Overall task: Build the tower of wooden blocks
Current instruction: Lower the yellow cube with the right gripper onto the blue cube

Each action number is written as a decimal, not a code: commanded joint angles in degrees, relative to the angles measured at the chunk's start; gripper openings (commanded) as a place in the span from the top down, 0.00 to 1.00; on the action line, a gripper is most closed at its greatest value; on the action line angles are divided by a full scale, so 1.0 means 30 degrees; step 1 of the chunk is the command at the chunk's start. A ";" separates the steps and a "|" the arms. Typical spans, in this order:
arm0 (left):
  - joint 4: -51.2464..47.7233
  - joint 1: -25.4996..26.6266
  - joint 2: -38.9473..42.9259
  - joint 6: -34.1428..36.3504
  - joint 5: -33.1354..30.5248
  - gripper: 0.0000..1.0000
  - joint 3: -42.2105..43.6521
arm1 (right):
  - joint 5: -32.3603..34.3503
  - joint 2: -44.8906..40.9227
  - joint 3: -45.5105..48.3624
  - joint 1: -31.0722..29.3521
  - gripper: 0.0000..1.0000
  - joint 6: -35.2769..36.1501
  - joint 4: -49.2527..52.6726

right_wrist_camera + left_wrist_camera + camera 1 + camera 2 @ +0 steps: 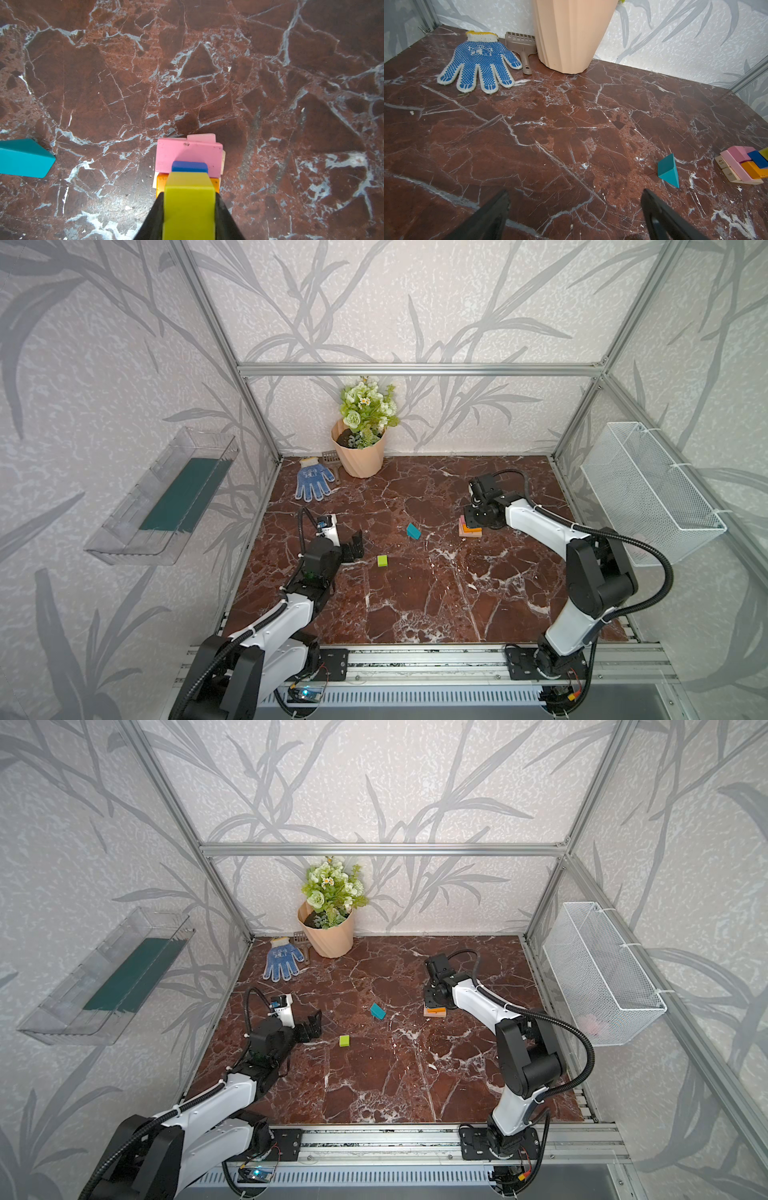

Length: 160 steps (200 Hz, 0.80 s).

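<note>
Right wrist view: right gripper (189,196) fingers clamp a smooth yellow block (189,212) over the tower (188,152), stepped pink, blue and orange bars on plain wood, right of centre in both top views. Teal wedge (413,531) lies mid-frame on the veined, marble-look bench (415,605), long axis running upper left to lower right. Left gripper (357,546) fingers gape wide, empty.

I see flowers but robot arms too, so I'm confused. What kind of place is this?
Probably a robot practice booth: two robot arms fixed to a rail, a metal frame around the table, and stacked toy blocks.
</note>
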State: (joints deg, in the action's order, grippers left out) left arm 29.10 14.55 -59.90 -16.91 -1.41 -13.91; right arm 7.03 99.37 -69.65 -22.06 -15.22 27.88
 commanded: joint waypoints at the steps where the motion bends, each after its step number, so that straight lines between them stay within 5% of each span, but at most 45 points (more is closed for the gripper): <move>1: 0.0143 0.0049 -0.0014 0.0157 -0.0089 0.01 -0.0547 | 0.0404 0.0249 -0.0558 0.0069 0.81 -0.0396 0.0584; 160: 0.0143 0.0044 0.0015 0.0153 -0.0131 0.01 -0.0514 | 0.0412 0.0748 -0.0965 0.0032 0.74 -0.1107 0.0912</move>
State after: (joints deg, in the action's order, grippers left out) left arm 29.10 14.57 -59.90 -16.91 -1.41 -13.91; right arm 8.05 100.68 -71.29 -22.06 -17.63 28.67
